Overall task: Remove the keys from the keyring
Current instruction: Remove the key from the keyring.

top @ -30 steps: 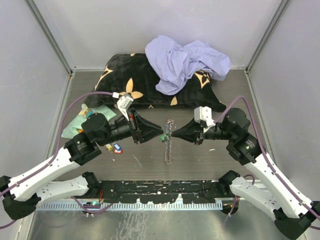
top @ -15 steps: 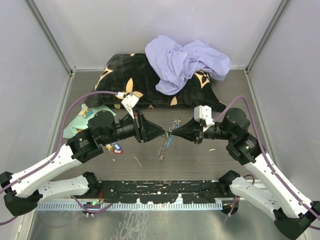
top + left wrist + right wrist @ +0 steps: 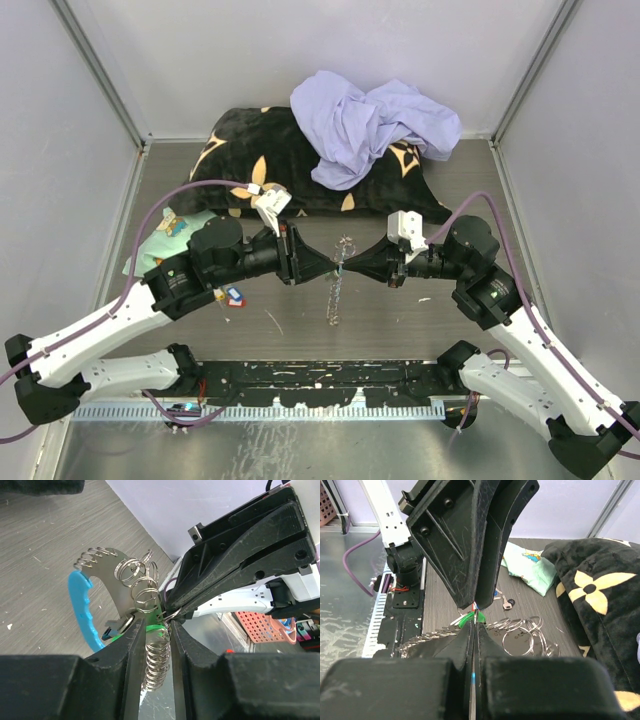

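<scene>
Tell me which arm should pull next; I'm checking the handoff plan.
Left, probably: the left jaws are closing on the green-tagged key, while the right jaws, shut on the keyring, anchor it for the pull.

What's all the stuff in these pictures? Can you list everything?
pillow: one, black with yellow flowers, back of table
lilac cloth: one, crumpled on pillow
mint cloth: one, left side, in front of pillow
keyring: one, silver rings and chain with blue crescent, in the air between the grippers
green key: one, green tag, between left fingers
loose keys: at least one, blue and red tags, table by left arm
table: one, grey
left gripper: black, closing on green key
right gripper: black, shut on keyring
</scene>
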Available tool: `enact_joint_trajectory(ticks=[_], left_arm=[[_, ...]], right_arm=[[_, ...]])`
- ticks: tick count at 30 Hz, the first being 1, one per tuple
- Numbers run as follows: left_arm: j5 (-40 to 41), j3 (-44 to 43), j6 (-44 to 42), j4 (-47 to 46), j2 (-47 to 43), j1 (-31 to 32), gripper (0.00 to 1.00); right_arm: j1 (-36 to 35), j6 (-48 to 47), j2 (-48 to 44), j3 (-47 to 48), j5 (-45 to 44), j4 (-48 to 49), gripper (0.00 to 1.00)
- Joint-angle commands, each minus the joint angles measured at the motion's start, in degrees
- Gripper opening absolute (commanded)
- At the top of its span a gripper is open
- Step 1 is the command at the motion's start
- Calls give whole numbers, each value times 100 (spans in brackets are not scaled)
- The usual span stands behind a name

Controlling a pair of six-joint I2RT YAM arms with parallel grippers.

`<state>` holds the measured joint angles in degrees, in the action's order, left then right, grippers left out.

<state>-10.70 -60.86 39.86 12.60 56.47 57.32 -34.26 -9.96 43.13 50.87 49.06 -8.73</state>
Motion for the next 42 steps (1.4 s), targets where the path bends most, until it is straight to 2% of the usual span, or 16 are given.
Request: enact_joint_trajectory(ticks=[1,6,9,19,34,42], left_arm=[[19,-275,-34,-60,-13,18,25],[51,-319,-74,81,12,16,7],[50,-335,-90,143,-1,21,1],[21,-191,-89,211,31,17,0],[-241,443,300,-648,-46,-202,0],[-313,615,218,-715,-254,-303,0]], right_arm=[[19,-33,-21,107,-37,366,1],[16,-33,-24,116,-40,362,1],[16,-40,-38,140,-37,350,1],[25,-30,-51,206,-18,399,1],[33,226,-84,135,146,658,1],[72,207,-127,101,81,615,1]])
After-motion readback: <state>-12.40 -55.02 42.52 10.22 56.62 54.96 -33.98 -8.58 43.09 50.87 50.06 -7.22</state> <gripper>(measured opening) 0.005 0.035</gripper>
